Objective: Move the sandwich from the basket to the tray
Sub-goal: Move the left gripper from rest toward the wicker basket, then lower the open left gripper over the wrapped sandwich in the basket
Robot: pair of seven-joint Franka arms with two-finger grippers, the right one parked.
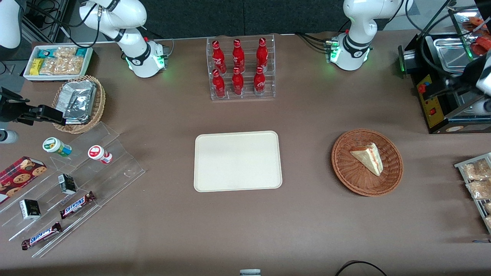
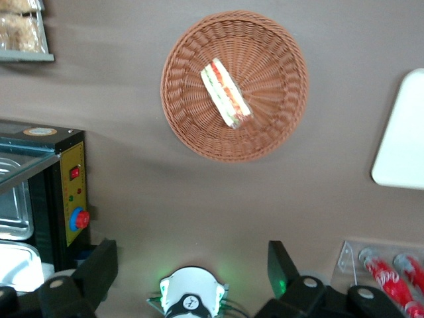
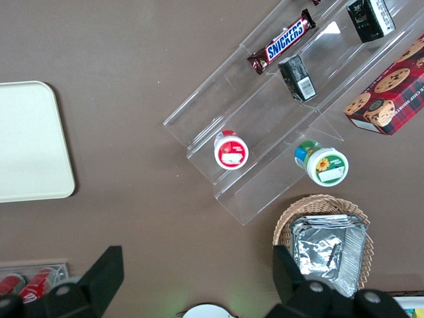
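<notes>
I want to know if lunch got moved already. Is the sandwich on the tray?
No, the sandwich lies in the basket; the tray holds nothing, and the gripper hangs above the table.

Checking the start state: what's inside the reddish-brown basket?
Only the sandwich lies in the basket; the weave beneath it is hidden. The open gripper hangs high above the table.

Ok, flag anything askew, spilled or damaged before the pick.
Nothing stands out. The sandwich lies intact in the basket, the tray sits flat and bare, and the open gripper hangs above the table, near the oven.
</notes>
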